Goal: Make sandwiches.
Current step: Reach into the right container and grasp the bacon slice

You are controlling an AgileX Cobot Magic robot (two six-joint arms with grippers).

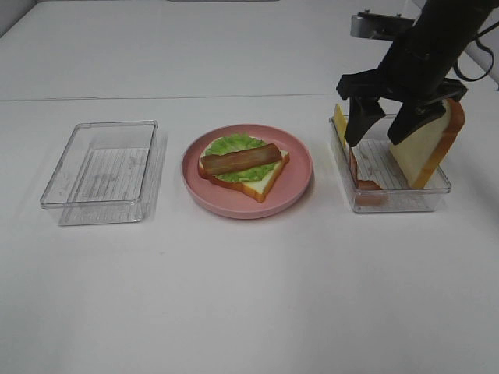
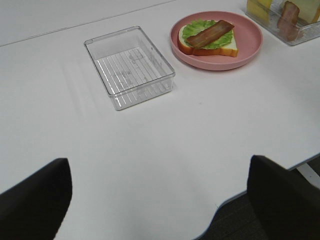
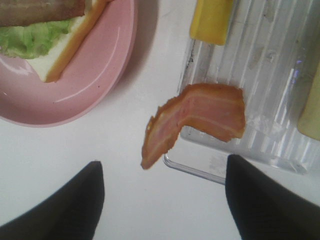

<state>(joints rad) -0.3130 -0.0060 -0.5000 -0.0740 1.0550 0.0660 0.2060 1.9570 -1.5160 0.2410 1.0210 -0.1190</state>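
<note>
An open sandwich lies on the pink plate (image 1: 296,183): a bread slice (image 1: 265,181) under a lettuce leaf (image 1: 234,144) and a bacon strip (image 1: 242,160). In the right clear box (image 1: 401,204) a second bacon strip (image 1: 355,167) leans against the left wall, beside a yellow cheese slice (image 1: 339,117) and an upright bread slice (image 1: 427,148). My right gripper (image 1: 372,142) hovers open over that box. In the right wrist view the bacon strip (image 3: 195,117) lies just beyond the right gripper (image 3: 162,165), untouched. My left gripper (image 2: 159,165) is open and empty above bare table.
An empty clear box (image 1: 101,173) stands left of the plate; the left wrist view shows this empty box (image 2: 130,67) and the plate (image 2: 250,47) beyond the fingers. The table's near edge (image 2: 220,215) runs under the left gripper.
</note>
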